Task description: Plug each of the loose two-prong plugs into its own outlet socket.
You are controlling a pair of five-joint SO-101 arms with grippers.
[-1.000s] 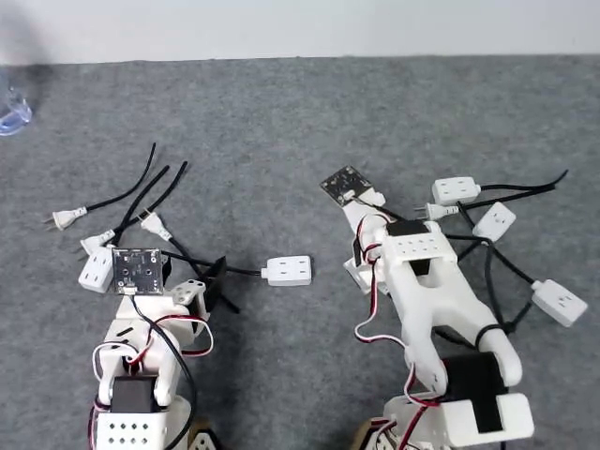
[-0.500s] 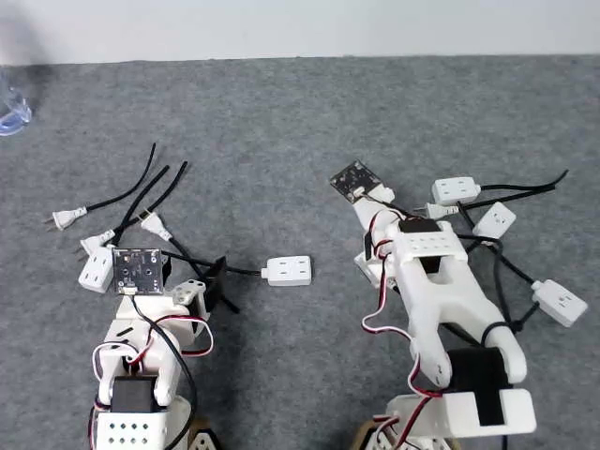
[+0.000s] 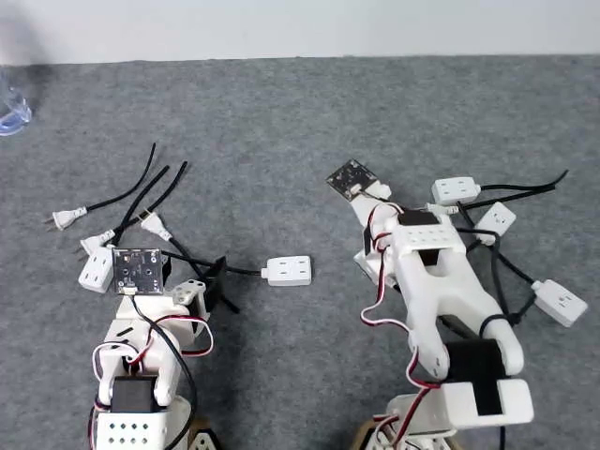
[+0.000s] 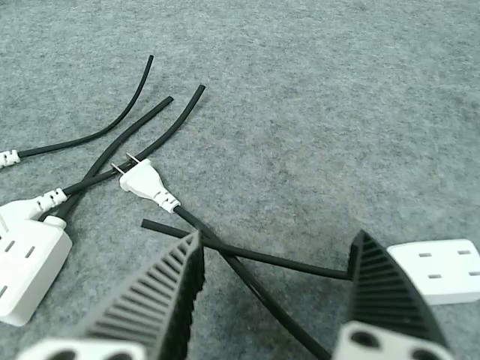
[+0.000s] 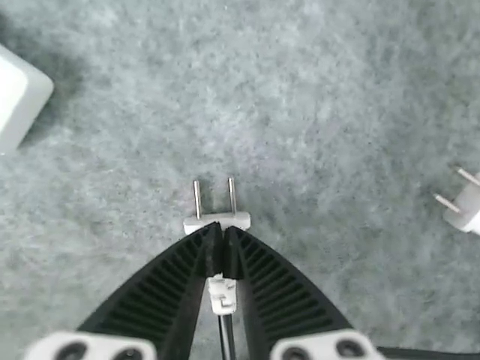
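The right arm has swung a little to its own right since a second ago, toward the sockets on that side; the left arm has not moved. The right gripper (image 5: 217,231) is closed on a white two-prong plug (image 5: 216,219). It holds the body just behind the prongs, which point forward over the grey mat (image 5: 315,90). A corner of a white socket (image 5: 19,94) lies well apart from the prongs and not in line with them; I cannot say for sure which socket it is. A second loose plug (image 5: 465,206) lies on the mat nearby. The left gripper (image 4: 274,289) stands wide open above a black cable (image 4: 247,259), with another plug (image 4: 146,181) near in front of it and a free socket (image 4: 436,270) just beside.

The step in hand, I think, is bringing the held plug to a socket. The next move calls for turning the prongs square to a pair of slots. It then calls for a straight push, and the loose socket may slide if nothing holds it.
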